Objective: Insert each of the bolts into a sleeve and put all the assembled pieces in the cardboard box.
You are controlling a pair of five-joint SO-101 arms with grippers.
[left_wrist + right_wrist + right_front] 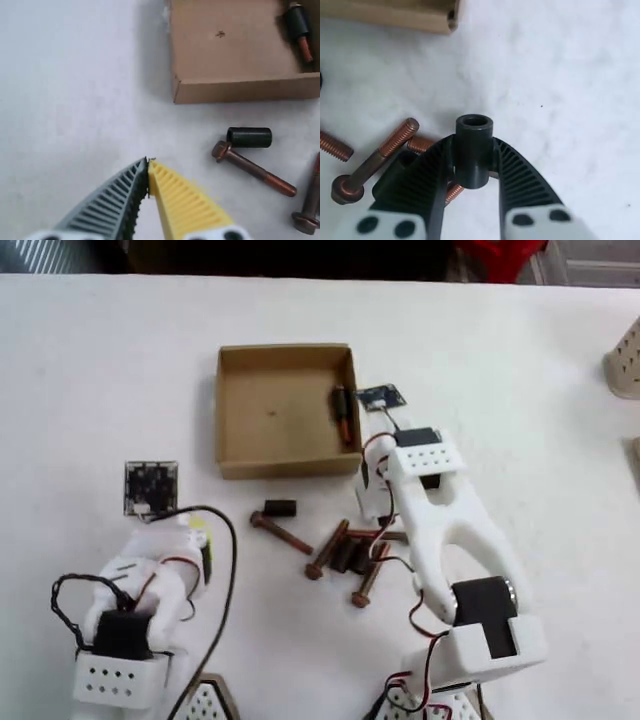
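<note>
My right gripper (472,148) is clamped on a black sleeve (474,131) beside the loose bolts (375,162). My left gripper (148,170) is pinched together, nearer than the cardboard box (240,90).

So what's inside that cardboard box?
One assembled piece: a black sleeve with a copper bolt poking out, lying by one side wall of the box. The rest of the floor looks bare. The sleeve hides the part of the bolt inside it.

A black sleeve (474,152) is clamped upright in the right gripper (472,145), bore exposed. Copper bolts (375,162) are laid on the white table (560,75) near a cardboard box (395,17).
</note>
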